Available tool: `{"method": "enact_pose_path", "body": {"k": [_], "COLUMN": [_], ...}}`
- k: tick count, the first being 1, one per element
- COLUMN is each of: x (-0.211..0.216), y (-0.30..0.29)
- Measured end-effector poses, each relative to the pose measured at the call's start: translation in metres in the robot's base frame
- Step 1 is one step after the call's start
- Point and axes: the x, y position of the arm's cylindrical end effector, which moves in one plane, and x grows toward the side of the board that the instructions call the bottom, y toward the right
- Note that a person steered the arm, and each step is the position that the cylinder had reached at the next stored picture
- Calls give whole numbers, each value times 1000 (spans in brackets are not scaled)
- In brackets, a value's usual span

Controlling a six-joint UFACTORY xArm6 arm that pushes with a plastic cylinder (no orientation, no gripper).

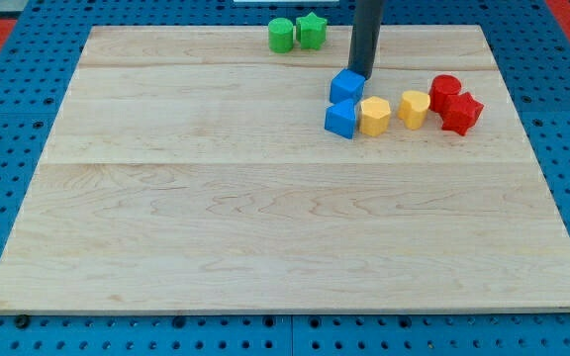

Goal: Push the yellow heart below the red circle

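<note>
The yellow heart (414, 108) lies on the wooden board at the view's upper right, just left of the red circle (445, 91), nearly touching it. A red star (462, 114) sits right below and right of the red circle. My tip (361, 74) is the end of the dark rod coming down from the view's top. It stands just above and right of the upper blue block (345, 86), touching or almost touching it. The yellow heart is about fifty pixels to the tip's right and lower.
A second blue block (341, 119) sits under the first. A yellow hexagon (374, 116) lies between it and the heart. A green circle (281, 35) and a green star (311, 30) sit near the board's top edge.
</note>
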Motion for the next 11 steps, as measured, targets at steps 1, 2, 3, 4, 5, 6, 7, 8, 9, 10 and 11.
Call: {"method": "enact_pose_path", "body": {"k": [1,2,3,4,5,6,7,8,9,10,11], "x": [3,3,12,28,45,62,64,64,64,58,45], "y": [4,9,18,31,41,47,47,46,46,46,46]}}
